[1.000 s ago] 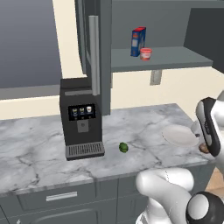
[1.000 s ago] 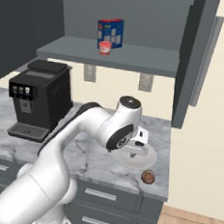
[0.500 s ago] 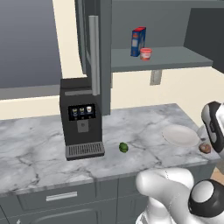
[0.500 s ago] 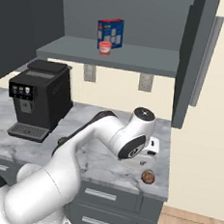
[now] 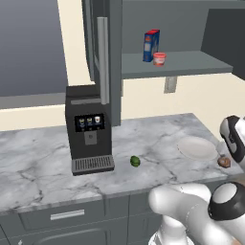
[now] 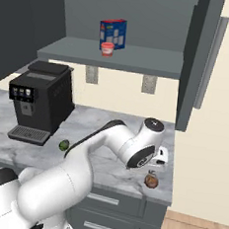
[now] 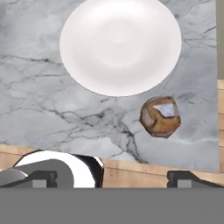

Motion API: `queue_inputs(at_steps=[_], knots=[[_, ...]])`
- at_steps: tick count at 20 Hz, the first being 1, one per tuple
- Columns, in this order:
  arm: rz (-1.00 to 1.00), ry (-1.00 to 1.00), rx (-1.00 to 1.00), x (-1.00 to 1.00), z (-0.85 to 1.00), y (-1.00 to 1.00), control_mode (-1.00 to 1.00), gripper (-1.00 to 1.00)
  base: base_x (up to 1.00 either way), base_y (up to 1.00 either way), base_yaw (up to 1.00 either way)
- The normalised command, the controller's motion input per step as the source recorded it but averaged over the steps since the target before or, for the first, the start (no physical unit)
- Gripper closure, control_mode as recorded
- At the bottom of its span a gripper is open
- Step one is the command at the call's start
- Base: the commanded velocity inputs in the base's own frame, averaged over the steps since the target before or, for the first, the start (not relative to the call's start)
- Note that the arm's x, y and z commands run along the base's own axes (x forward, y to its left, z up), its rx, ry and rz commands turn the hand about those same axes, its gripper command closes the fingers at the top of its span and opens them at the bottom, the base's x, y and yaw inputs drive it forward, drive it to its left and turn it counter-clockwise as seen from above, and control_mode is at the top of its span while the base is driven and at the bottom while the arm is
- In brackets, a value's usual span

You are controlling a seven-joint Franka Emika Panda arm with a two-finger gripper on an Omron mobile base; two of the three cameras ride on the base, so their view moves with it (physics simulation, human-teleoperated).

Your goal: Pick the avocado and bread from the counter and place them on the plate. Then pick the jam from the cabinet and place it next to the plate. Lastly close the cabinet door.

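The hand (image 7: 112, 177) is being held spread and empty above the marble bench (image 7: 52, 113), the arm bent over its right end. Bread (image 7: 160, 116) is lying just beside the plate (image 7: 120, 43), avocado (image 5: 135, 161) near the coffee machine (image 5: 89, 129).

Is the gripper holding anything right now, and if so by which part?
Nothing is held. The gripper is open above the counter, with the bread lying free beside the plate.

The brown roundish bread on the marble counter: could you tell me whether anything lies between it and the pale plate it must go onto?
Nothing visible does. In the hand view the brown roundish bread lies just beside the round pale plate, with bare veined marble counter between them. The plate holds nothing, and the open pincer hovers above with nothing between it and the bread.
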Motion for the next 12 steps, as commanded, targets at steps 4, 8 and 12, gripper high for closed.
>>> queue_inputs(at_steps=[4, 8, 12], knots=[[0.0, 0.03, 0.0, 0.09, -0.27, -0.2, -1.0, -1.0, 0.0, 0.0, 0.0], [0.0, 0.0, 0.0, 0.13, -0.24, -0.16, -1.0, -1.0, 0.0, 0.0, 0.0], [0.0, 0.0, 0.0, 0.17, -0.22, -0.14, -1.0, -1.0, 0.0, 0.0, 0.0]])
